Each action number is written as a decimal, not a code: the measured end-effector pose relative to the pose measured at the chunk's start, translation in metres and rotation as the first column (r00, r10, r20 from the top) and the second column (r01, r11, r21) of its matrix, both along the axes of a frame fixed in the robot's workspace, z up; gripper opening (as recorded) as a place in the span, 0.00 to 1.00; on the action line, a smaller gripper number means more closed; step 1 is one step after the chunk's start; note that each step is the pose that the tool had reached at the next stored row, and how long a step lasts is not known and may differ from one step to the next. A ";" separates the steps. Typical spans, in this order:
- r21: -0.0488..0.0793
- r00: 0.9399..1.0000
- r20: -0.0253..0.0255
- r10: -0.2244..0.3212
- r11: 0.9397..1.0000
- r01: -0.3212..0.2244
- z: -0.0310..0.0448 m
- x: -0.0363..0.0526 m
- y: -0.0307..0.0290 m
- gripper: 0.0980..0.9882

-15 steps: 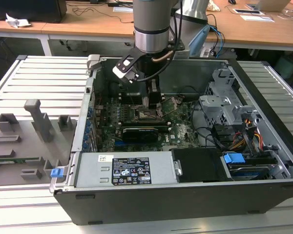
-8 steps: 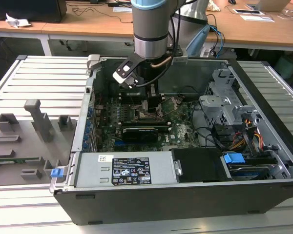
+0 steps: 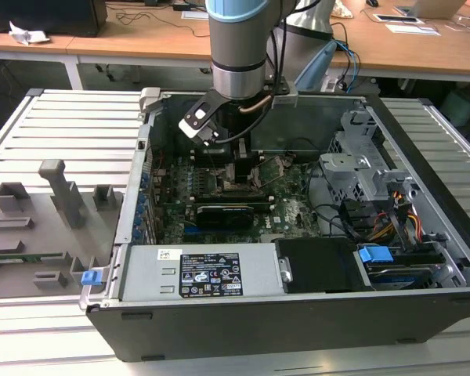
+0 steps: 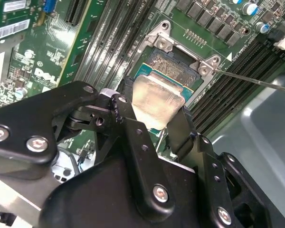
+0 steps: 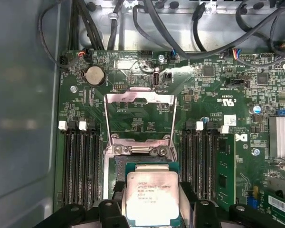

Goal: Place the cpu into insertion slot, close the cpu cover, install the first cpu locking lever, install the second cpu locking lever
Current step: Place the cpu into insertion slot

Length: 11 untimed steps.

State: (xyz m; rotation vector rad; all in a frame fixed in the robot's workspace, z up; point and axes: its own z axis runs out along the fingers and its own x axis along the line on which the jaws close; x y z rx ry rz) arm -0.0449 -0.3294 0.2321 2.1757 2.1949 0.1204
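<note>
Over motherboard [image 5: 218, 90], vertical arm's [image 3: 236, 39] end effector [image 4: 154, 114] grips cpu [image 5: 152, 194] at insertion slot [image 4: 172, 65].

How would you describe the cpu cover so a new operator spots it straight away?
Inside the open computer case, find the green motherboard and its two banks of long black memory slots. Between them, the cpu cover is the thin silver metal frame standing open at its hinge. Its large square window shows green board through it, unlike the solid-faced cpu held in the jaws.
</note>
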 end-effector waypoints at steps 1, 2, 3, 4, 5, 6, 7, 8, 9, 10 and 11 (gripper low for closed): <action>0.000 1.000 0.000 0.000 1.000 0.000 -0.0015 -0.0003 0.0004 0.49; 0.000 1.000 0.000 0.000 1.000 0.000 -0.0026 -0.0007 0.0007 0.49; 0.000 1.000 0.000 0.000 1.000 0.000 -0.0040 -0.0011 0.0011 0.49; 0.000 1.000 0.000 0.000 1.000 0.000 -0.0053 -0.0015 0.0015 0.49; 0.000 1.000 0.000 0.000 1.000 0.000 -0.0067 -0.0018 0.0020 0.49; 0.000 1.000 0.000 0.000 1.000 0.000 -0.0075 -0.0020 0.0024 0.49; 0.000 1.000 0.000 0.000 1.000 0.000 -0.0086 -0.0021 0.0030 0.49; 0.000 1.000 0.000 0.000 1.000 0.000 -0.0100 -0.0022 0.0040 0.49; 0.000 1.000 0.000 0.000 1.000 0.000 -0.0117 -0.0023 0.0053 0.49; 0.000 1.000 0.000 0.000 1.000 0.000 -0.0133 -0.0023 0.0066 0.49; 0.000 1.000 0.000 0.000 1.000 0.000 -0.0146 -0.0022 0.0071 0.49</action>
